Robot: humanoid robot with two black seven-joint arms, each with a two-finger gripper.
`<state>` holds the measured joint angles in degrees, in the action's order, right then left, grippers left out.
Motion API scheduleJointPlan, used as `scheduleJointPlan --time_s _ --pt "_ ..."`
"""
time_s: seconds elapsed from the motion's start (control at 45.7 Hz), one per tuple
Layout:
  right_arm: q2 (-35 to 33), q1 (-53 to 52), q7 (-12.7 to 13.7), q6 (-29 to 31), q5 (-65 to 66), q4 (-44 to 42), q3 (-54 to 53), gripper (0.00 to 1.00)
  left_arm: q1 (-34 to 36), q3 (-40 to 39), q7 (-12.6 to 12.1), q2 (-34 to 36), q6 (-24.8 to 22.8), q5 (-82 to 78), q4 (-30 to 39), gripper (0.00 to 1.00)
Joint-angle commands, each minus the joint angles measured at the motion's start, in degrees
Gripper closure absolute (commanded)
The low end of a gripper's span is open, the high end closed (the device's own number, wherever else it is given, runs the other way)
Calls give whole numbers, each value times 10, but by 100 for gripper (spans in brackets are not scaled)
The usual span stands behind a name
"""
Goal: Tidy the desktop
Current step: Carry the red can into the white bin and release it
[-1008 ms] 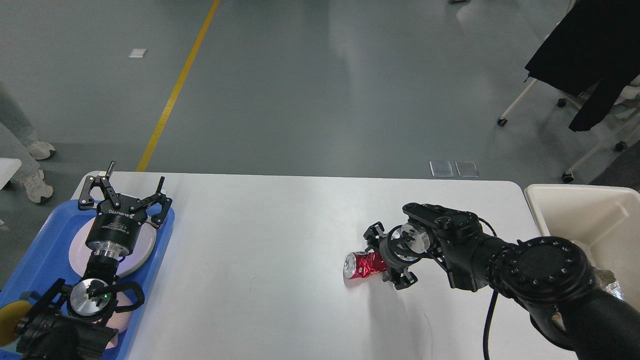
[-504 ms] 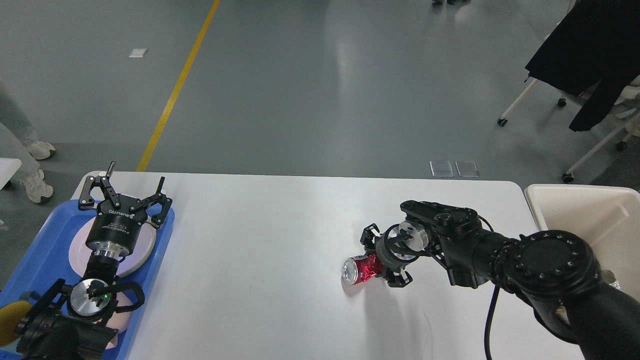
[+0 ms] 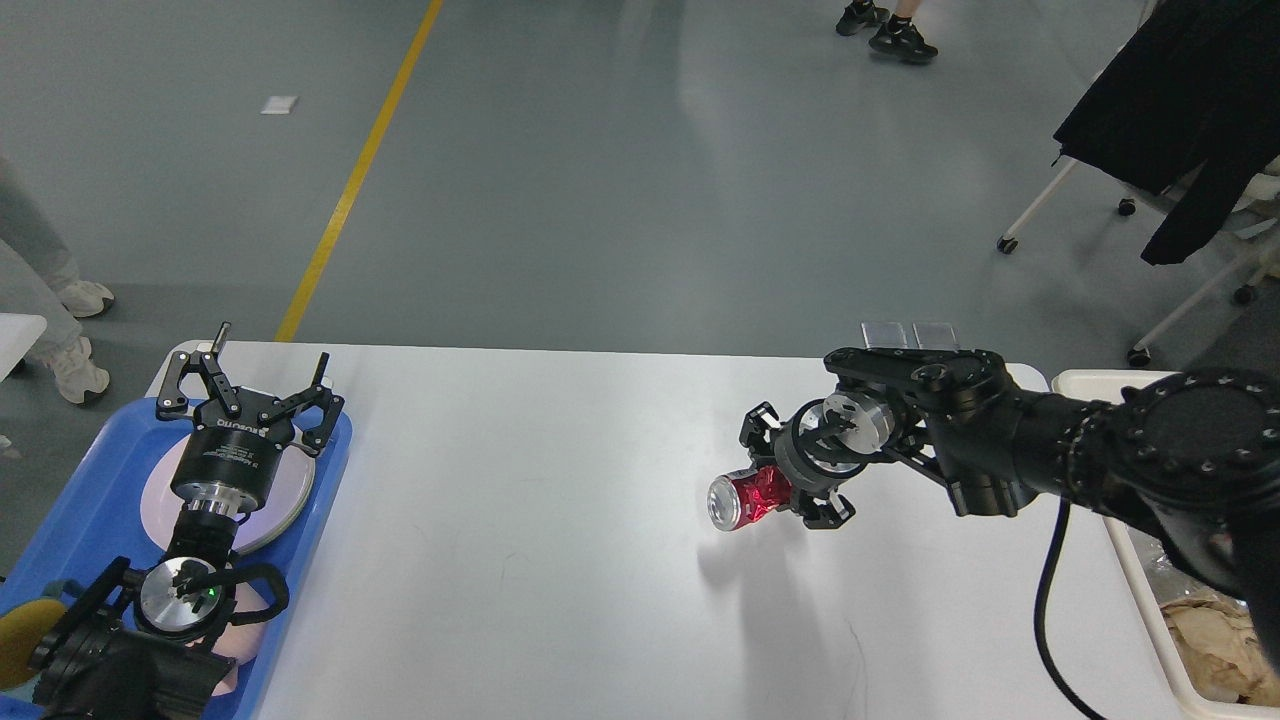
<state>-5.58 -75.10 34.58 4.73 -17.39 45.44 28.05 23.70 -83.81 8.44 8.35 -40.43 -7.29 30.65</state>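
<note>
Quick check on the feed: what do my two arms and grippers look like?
Both arms are black with silver metal wrist discs. The left gripper has angular black linkage fingers and white lettering on its body. The right gripper matches, and a black cable hangs below its arm.

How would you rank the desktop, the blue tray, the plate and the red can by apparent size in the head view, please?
1. Desktop
2. Blue tray, partly cut off by the frame
3. Plate, partly hidden by the left arm
4. Red can, lifted in the right end effector
</note>
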Motion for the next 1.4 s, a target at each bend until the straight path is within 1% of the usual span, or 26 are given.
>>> scheduleJointPlan --time_s 0.0,0.066,0.175,0.197,0.219,0.263,0.307,0.35,0.438,0.482,0.548,0.613,0.657,0.81,0.898,0.942,1.008,1.095,1.139,1.249,1.314,1.38 --pt "-31 -88 -7 9 -5 107 97 100 0 0 0 0 0 0 0 3" --pt "-43 -139 -9 28 -5 159 131 100 -1 0 0 0 0 0 0 3" --pt "-60 -232 -12 98 -5 234 204 100 0 1 0 0 0 0 0 3" --pt "-62 -252 -14 115 -5 245 222 100 0 0 0 0 0 0 0 3" --pt "-65 -281 -21 145 -5 261 246 100 0 0 0 0 1 0 -1 3" --pt "-65 -320 -37 186 -5 283 279 100 0 0 0 0 1 0 -1 3" --pt "-62 -354 -58 221 -4 298 320 100 0 0 0 0 0 0 -1 3" --pt "-60 -381 -88 256 -3 311 359 100 0 1 0 0 0 0 -1 3" --pt "-61 -428 -166 317 9 337 424 100 0 0 0 0 1 0 -1 3" --pt "-63 -448 -194 345 33 346 448 100 0 0 0 0 1 0 -1 3" --pt "-64 -473 -227 373 81 368 479 100 0 0 0 0 1 0 -1 3" --pt "-65 -494 -261 385 119 396 496 100 0 0 1 0 1 0 -1 3" --pt "-68 -510 -275 385 134 415 502 100 0 0 0 0 1 0 -1 3" --pt "-92 -551 -286 384 147 455 500 100 0 0 0 1 1 0 -1 3" --pt "-93 -553 -290 378 147 456 502 100 0 0 1 0 1 0 -1 3" --pt "-94 -553 -298 377 148 455 506 100 0 0 1 0 1 0 -1 3" --pt "-95 -553 -319 375 155 451 527 100 0 0 1 0 1 0 -1 3" --pt "-100 -552 -363 371 175 442 561 100 -1 0 1 0 1 0 -1 3" --pt "-107 -545 -377 369 184 434 575 100 -1 0 1 1 1 0 -1 3" --pt "-147 -504 -379 358 204 401 603 100 -1 0 0 0 1 0 -1 3" --pt "-175 -469 -379 354 205 358 617 100 -1 1 1 0 1 0 -1 3" --pt "-222 -417 -379 354 207 303 619 100 -1 1 0 0 1 0 -1 3"
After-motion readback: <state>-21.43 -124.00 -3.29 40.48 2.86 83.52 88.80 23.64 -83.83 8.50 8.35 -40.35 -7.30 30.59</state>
